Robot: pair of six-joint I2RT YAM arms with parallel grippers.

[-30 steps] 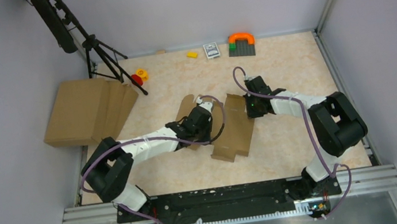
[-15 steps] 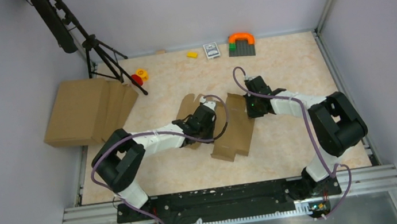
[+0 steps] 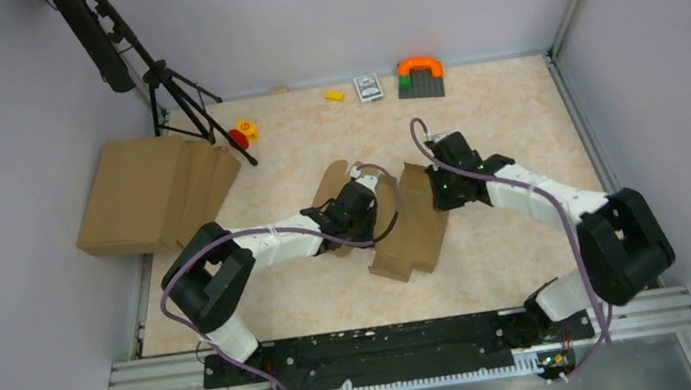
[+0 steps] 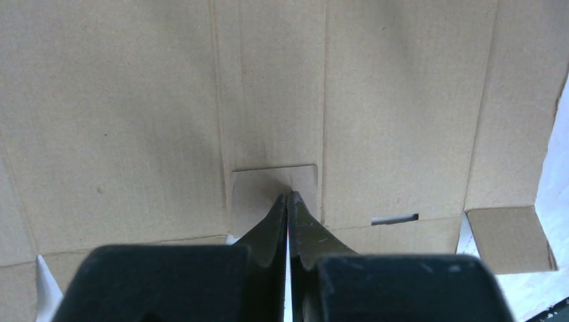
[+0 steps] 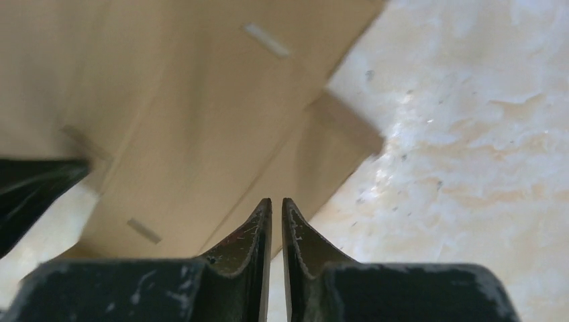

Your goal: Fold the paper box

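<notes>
Near the middle of the counter (image 3: 502, 114), your paper box (image 3: 415, 231) lies open and mostly flat. Your left fingers (image 4: 283, 204) are pressed tight together. Their tips sit at a small cut flap in the middle of the brown card and look to be touching it. They pinch nothing. A thin slot shows in the card just to the right of them.

Your right fingers (image 5: 264, 211) have a thin gap between them and hold nothing. They hang over the right edge of the box, where a little corner flap sticks out onto the counter. You can see two small slots in the card on that side.

By the left edge of the counter sits a bigger cardboard box. Along the far edge are an orange and green toy (image 3: 420, 75), a small card pack (image 3: 368, 86) and a yellow block (image 3: 334, 95).
</notes>
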